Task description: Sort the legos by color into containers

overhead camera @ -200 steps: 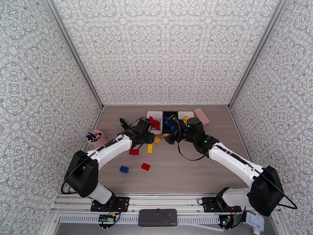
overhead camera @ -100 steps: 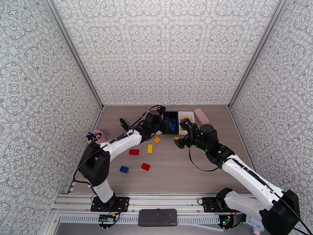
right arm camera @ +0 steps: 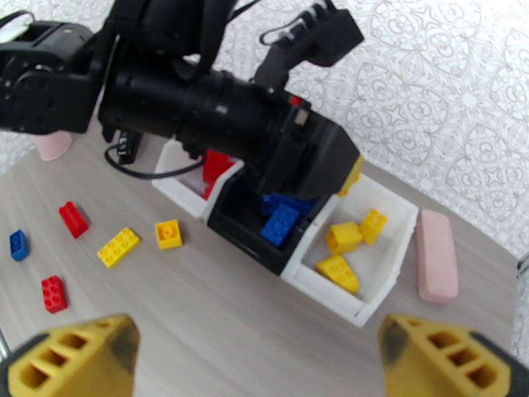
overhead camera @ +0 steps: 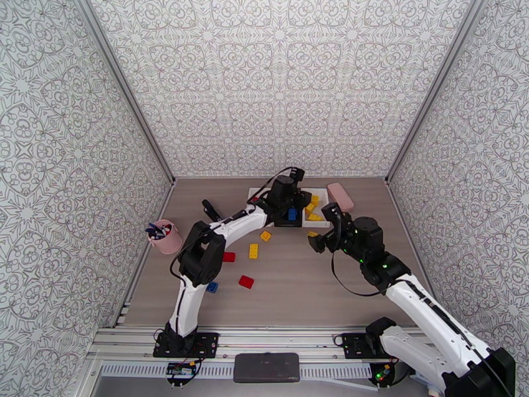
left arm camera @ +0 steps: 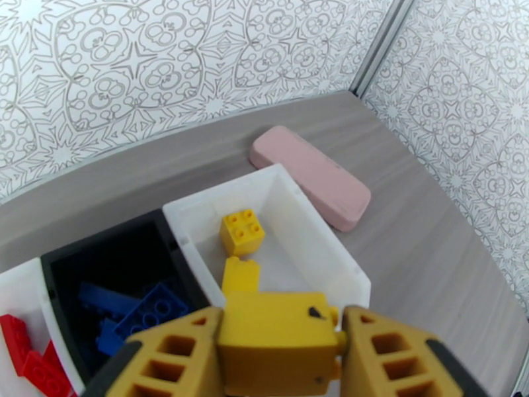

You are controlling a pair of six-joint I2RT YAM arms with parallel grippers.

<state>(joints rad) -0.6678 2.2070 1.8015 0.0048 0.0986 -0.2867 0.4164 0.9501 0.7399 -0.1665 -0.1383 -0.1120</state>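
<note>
Starting at the near edge of the tabletop: what lies loose? (Ana)

One small red studded plastic brick [overhead camera: 246, 281] and a blue brick [overhead camera: 211, 286] left of it, nearest that edge. Behind them are another red brick [overhead camera: 228, 257], a long yellow brick [overhead camera: 253, 251] and a small square yellow brick [overhead camera: 266, 236], all apart from one another. (Ben)

Right gripper? (Ana)

The right gripper [right arm camera: 261, 358] hangs over mid-table, jaws spread wide and empty. (Ben)

Containers? (Ana)

Three rectangular open trays stand side by side, touching, at the far edge. The left white tray [right arm camera: 173, 191] holds red bricks and the black tray [right arm camera: 241, 241] in the middle holds blue. The right white tray [right arm camera: 324, 296] has three yellow pieces lying in it. (Ben)

Left gripper? (Ana)

The left gripper [left arm camera: 281, 319] is clamped on a held yellow brick [left arm camera: 271, 355], above the left side of the right white tray and clear of its floor. A pink rounded block [left arm camera: 311, 176] lies just beside that tray on its right, by the far edge. (Ben)
</note>
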